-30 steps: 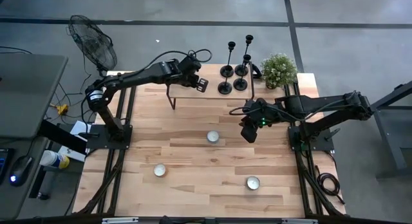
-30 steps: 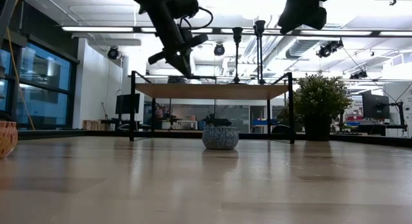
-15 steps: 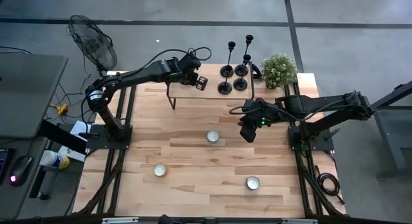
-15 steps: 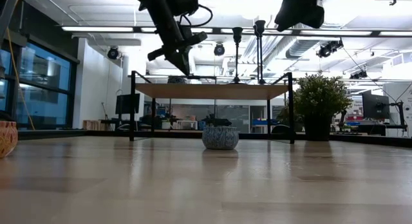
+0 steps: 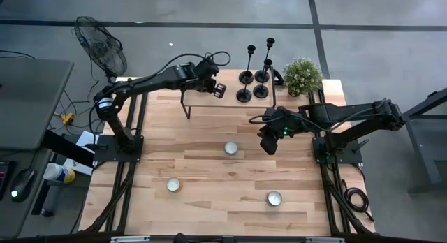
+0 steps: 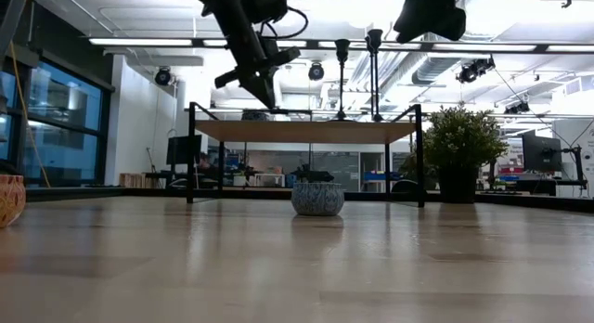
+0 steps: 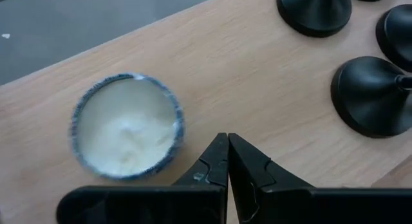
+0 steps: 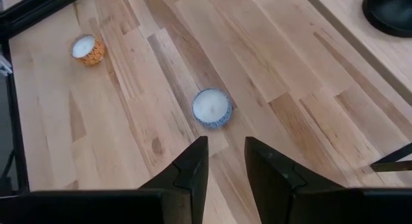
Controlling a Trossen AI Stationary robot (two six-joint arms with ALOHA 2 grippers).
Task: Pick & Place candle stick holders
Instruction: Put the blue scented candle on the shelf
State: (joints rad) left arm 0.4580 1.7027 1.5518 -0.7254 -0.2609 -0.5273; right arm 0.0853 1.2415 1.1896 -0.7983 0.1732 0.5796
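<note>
Landmark: the raised shelf [image 5: 227, 96] at the tabletop's [image 5: 209, 166] far edge. Four candle stick holders [image 5: 253, 77] stand upright in a tight cluster on the shelf's right end, bases just beside one another, tallest two w/ stems well above the rest. A potted plant [image 5: 302, 75] sits just right of the shelf, at the tabletop's far-right corner.

Left claw [image 5: 218, 91] hangs over the shelf's middle, left of the holders, fingers pressed together, gripping nothing. Left wrist view: a white candle in a blue-rimmed cup [image 7: 127, 134] sits on the shelf beside the claw tips, apart from four holder bases [image 7: 370, 95]; shelf edge runs close behind the cup.

Right claw [image 5: 269, 144] hovers in front of the shelf's right end, above the tabletop, fingers a little apart, empty. In front of the shelf: one candle [image 5: 231, 149] near centre, two more [image 5: 173, 185] [image 5: 274, 197] nearer the front edge, all well apart, w/ bare wood between. Low view: open gap under the shelf btw its legs [image 6: 192, 154].
</note>
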